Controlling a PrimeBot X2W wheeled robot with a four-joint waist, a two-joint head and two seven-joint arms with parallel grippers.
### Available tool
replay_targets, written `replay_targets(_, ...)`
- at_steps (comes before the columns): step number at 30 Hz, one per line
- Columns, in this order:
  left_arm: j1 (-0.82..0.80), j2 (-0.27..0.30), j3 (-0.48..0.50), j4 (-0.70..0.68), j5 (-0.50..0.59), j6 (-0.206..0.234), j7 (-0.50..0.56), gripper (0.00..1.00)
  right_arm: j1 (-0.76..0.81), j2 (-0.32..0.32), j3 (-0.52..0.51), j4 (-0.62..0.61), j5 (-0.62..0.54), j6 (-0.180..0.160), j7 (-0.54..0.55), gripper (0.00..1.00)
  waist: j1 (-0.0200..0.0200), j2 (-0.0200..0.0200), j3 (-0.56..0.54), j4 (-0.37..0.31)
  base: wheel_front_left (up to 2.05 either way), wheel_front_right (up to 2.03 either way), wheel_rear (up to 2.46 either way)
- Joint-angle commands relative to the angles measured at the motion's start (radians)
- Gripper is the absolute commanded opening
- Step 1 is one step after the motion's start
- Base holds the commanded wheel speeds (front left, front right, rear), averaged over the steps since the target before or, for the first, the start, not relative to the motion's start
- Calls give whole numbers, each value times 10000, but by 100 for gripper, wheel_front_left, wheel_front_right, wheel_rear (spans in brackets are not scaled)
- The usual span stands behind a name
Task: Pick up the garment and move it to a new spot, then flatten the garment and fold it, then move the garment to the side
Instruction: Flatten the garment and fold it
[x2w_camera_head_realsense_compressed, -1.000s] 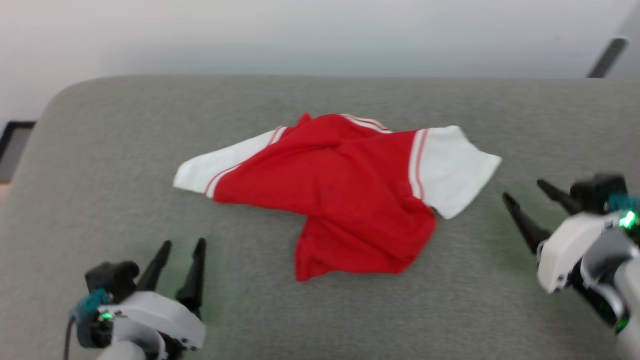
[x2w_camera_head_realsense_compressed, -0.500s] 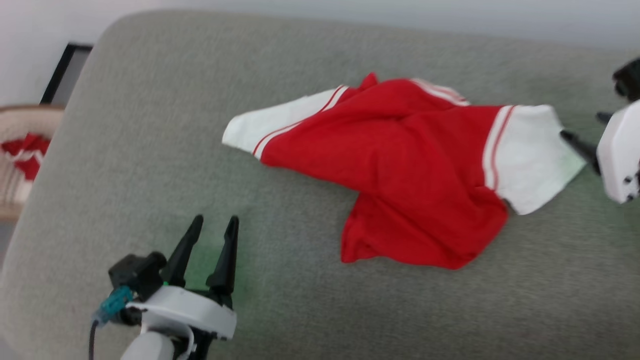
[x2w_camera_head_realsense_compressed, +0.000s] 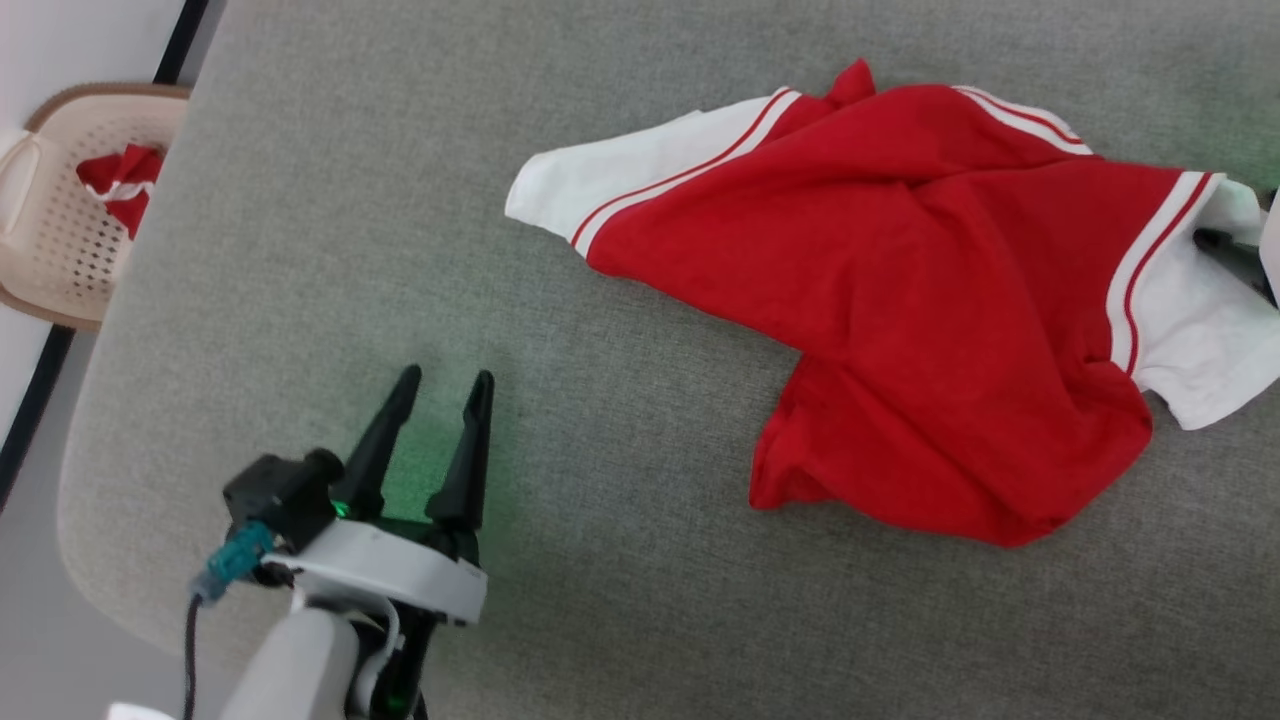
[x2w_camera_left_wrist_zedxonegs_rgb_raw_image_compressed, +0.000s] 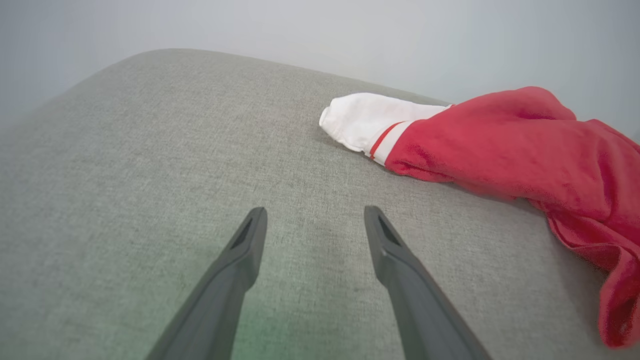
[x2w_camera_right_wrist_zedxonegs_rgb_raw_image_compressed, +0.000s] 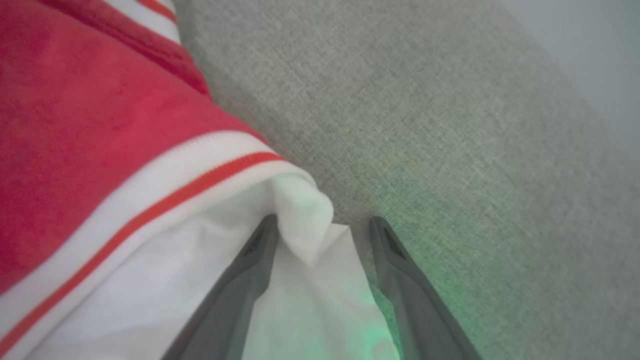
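While your L gripper (x2w_camera_head_realsense_compressed: 447, 373) sits spread wide over bare grey cushion (x2w_camera_head_realsense_compressed: 640, 600), well apart from the garment (x2w_camera_head_realsense_compressed: 900, 300), your R gripper (x2w_camera_right_wrist_zedxonegs_rgb_raw_image_compressed: 324, 218) is unclenched too, fingers straddling a fold of the white sleeve (x2w_camera_right_wrist_zedxonegs_rgb_raw_image_compressed: 200, 280) (nothing pinched). Garment lies crumpled on the cushion, to the R of the L gripper.
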Motion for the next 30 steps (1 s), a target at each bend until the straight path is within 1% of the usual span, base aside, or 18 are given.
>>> replay_targets(1,-246,114,13,-72,155,-73,-3,100,579,321,856,-34,312,62,264,34,0,0,139,48,0,0,0)
replay_targets(2,-363,207,-47,-89,184,-89,-2,100,551,277,1044,-74,431,62,248,22,0,0,130,6,0,0,0)
replay_targets(3,-508,325,-134,-102,233,-108,-3,100,533,232,1179,-102,564,62,229,0,0,0,128,-40,0,0,0)
replay_targets(5,-961,683,-404,-122,325,-116,-3,100,358,166,1446,-165,737,60,128,0,0,0,149,-172,0,0,0)
replay_targets(7,-1669,1169,-858,-259,378,-130,90,100,99,135,1594,-258,913,60,12,0,0,0,239,-352,0,0,0)
replay_targets(10,-3015,1956,-1717,-475,-30,-130,592,100,-338,168,1811,-483,1023,59,-197,0,0,0,453,-641,0,0,0)
replay_targets(12,-3986,2477,-2638,-467,-504,-130,1344,100,-630,200,1940,-675,1060,59,-310,0,0,0,611,-852,0,0,0)
replay_targets(16,-6153,3435,-4609,-100,-2089,-130,3142,100,-1144,381,2215,-1133,883,59,-448,0,0,0,970,-1354,0,0,0)
replay_targets(19,-7623,3810,-5876,596,-3256,-131,4391,100,-1353,570,2365,-1381,823,60,-535,0,0,0,1166,-1669,0,0,0)
replay_targets(21,-8491,3952,-6635,1054,-3795,-131,4897,100,-1473,681,2467,-1556,781,62,-507,0,0,0,1296,-1862,0,0,0)
replay_targets(24,-9429,3984,-7647,1662,-4401,-130,5246,100,-1593,793,2523,-1735,763,62,-498,0,0,0,1472,-2076,0,0,0)
replay_targets(30,-10835,3972,-9413,2682,-5095,-120,5457,100,-1729,870,2603,-1813,624,57,-501,0,0,0,1674,-2295,0,0,0)
